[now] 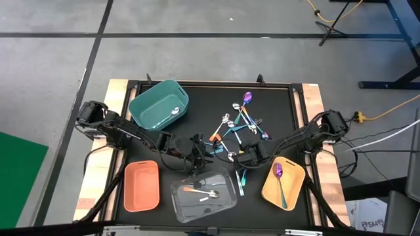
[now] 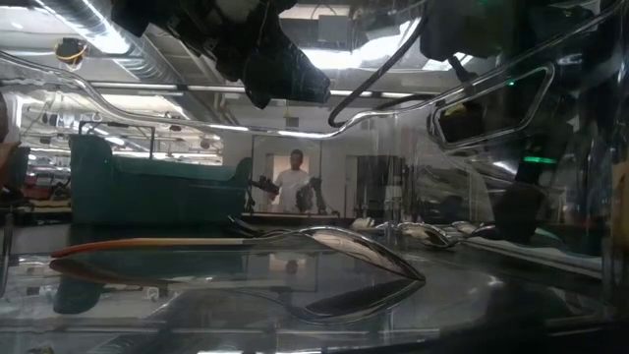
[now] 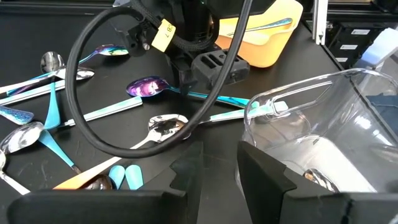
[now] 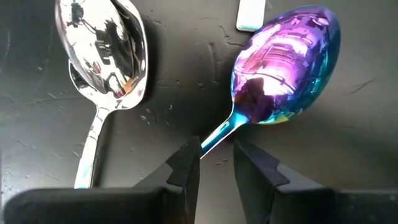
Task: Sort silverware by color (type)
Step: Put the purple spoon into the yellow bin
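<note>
My right gripper (image 4: pixel 216 163) is low over the mat, fingers parted w/ the thin neck of the purple spoon (image 4: pixel 283 62) running between them, not clamped as far as I can tell. Bowl lies just ahead of the tips, handle runs back under the wrist, so cut off. A silver spoon (image 4: pixel 102 53) lies just beside it, apart. Left gripper (image 3: pixel 217 165) hangs by the clear bin (image 3: pixel 323 134), fingers apart, empty. Most of the pile isn't visible from the right wrist.

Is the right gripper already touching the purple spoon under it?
Cannot tell. In the right wrist view the purple spoon has its neck between the right gripper's open jaws, but no contact shows plainly.
</note>
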Available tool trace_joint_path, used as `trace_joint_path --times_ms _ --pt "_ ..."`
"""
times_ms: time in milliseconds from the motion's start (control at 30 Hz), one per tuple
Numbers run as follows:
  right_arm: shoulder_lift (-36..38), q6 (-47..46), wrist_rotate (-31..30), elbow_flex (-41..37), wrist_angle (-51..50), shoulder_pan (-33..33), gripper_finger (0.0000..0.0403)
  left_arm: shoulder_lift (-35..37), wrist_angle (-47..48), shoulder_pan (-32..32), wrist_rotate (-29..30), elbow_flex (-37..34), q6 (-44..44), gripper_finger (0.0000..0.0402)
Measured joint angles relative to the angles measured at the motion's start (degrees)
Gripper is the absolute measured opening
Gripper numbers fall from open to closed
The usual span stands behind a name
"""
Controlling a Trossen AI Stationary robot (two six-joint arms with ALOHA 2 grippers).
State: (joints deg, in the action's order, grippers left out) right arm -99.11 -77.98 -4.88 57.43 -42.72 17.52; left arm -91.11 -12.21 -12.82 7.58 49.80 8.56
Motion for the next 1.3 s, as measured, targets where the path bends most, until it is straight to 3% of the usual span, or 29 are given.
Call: trace_joint_path --times_ms 667,1300 --pt "-0.3 -5.8 -1.2 2.8 -3.4 0.0 0.0092 0.0 0.0 0.0 0.0 0.0 0.0 0.0094" --pt "-1.6 -10.7 -3.1 2.8 -0.3 0.1 0.0092 0.0 0.1 0.0 0.0 0.0 -0.2 0.0094"
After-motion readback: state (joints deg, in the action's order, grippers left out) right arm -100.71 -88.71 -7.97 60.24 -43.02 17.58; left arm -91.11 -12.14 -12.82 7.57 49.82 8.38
